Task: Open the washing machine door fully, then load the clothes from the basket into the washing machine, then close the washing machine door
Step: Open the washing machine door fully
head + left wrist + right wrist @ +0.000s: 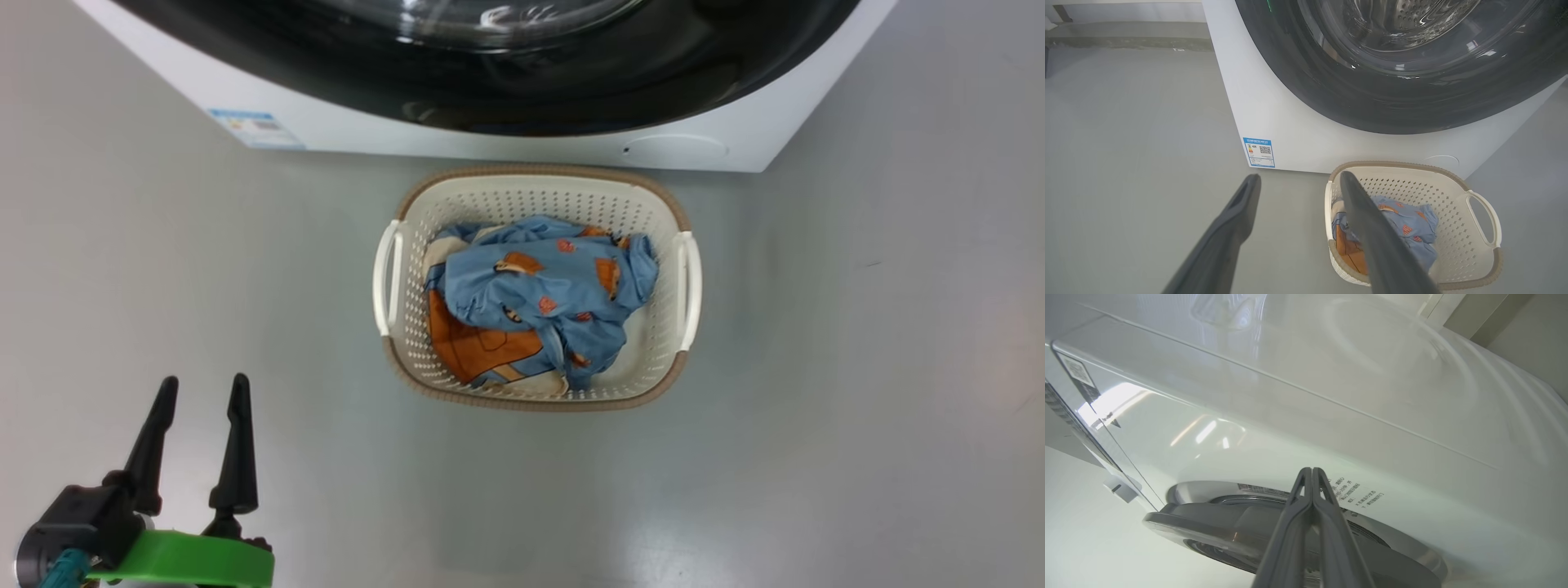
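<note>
My right gripper (1311, 473), fingers pressed together and empty, could skid off the glossy washing machine door (1208, 522) just beneath its tips. My left gripper (203, 385) hangs open, with the basket (531, 198) off to its right.

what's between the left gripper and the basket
Only bare grey floor. In the head view the open left gripper sits at the lower left and the basket further up and to the right, with nothing lying between them.

Grey floor (898, 367) (glossy), pale wall (1126, 14), possibly skirting (1126, 36)
</note>
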Available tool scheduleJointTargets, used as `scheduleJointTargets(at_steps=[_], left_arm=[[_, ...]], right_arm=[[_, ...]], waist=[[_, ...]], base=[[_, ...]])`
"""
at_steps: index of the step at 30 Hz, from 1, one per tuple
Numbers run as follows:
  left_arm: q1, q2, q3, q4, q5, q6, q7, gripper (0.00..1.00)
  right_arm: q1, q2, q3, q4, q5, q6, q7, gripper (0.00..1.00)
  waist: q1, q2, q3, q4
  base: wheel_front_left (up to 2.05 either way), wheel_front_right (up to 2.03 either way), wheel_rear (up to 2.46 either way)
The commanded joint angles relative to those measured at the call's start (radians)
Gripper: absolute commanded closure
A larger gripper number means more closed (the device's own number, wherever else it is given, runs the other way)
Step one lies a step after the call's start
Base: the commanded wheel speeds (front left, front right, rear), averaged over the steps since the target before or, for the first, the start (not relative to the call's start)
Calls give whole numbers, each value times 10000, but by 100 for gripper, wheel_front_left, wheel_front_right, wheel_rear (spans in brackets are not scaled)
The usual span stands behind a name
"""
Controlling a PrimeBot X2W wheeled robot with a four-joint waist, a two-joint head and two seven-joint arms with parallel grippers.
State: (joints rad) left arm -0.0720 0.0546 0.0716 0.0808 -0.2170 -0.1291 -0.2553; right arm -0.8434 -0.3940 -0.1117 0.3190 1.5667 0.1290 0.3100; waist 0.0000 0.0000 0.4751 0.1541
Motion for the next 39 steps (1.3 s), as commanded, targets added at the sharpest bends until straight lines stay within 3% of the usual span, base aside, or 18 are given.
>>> scheduleJointTargets(at_steps=[1,17,39], left_arm=[[-150,227,307,-242,-58,-15,-65,0],[-383,64,330,-216,-107,-15,-65,0],[-329,-19,271,169,-48,-15,-65,0]], right_arm=[[-247,-78,248,-219,-87,17,174,100],[-1321,-100,1290,-224,-364,17,766,100],[-2323,-402,2426,69,-262,17,1846,100]], waist=[[0,0,235,223],[0,0,904,752],[0,0,1035,714]], base=[[0,0,0],[0,0,0],[0,0,0]])
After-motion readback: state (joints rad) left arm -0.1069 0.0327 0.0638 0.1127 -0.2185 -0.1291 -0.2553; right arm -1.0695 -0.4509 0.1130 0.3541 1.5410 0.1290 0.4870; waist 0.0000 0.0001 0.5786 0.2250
